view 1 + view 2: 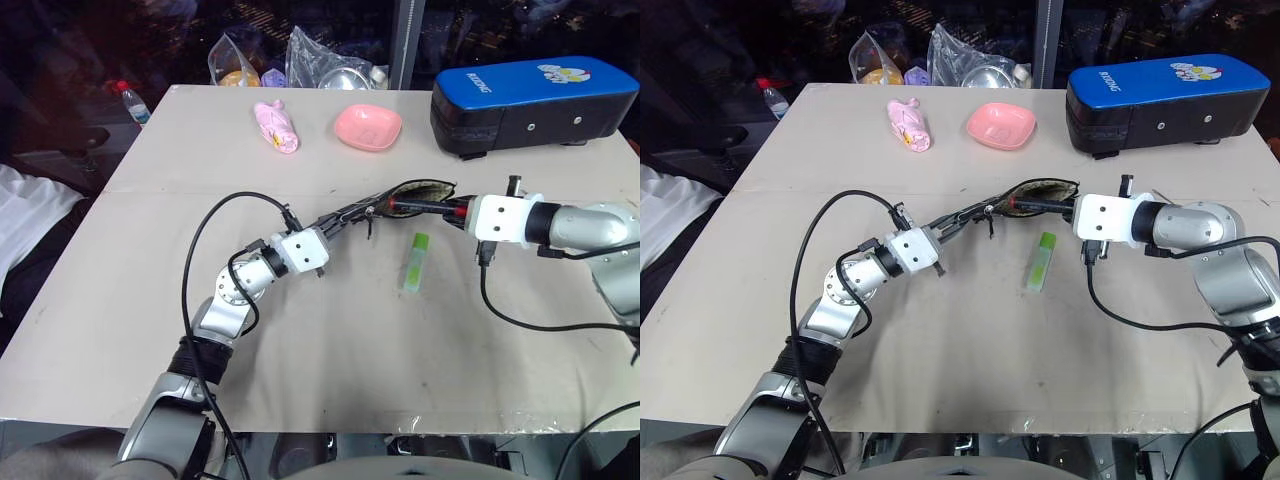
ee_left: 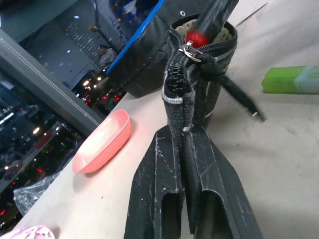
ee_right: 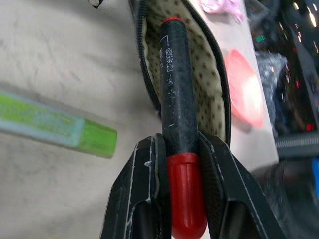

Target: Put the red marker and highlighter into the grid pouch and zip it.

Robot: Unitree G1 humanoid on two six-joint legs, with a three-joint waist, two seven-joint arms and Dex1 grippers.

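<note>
My left gripper (image 1: 345, 215) is shut on the end edge of the grid pouch (image 1: 425, 188), holding it up off the table by its zipper side (image 2: 178, 94). The pouch's mouth gapes, showing tan dotted lining (image 3: 209, 94). My right gripper (image 3: 179, 144) is shut on the red marker (image 3: 177, 89) at the join of its red and black halves. The marker's black half points into the pouch's mouth, and its red end sticks back between my fingers. The light-green highlighter (image 1: 415, 262) lies flat on the table just in front of the pouch, untouched.
A large blue-and-black case (image 1: 535, 100) stands at the back right. A pink bowl (image 1: 367, 127) and a pink wrapped item (image 1: 277, 127) sit at the back centre. Plastic bags (image 1: 325, 65) and a small bottle (image 1: 133, 103) lie past the table's far edge.
</note>
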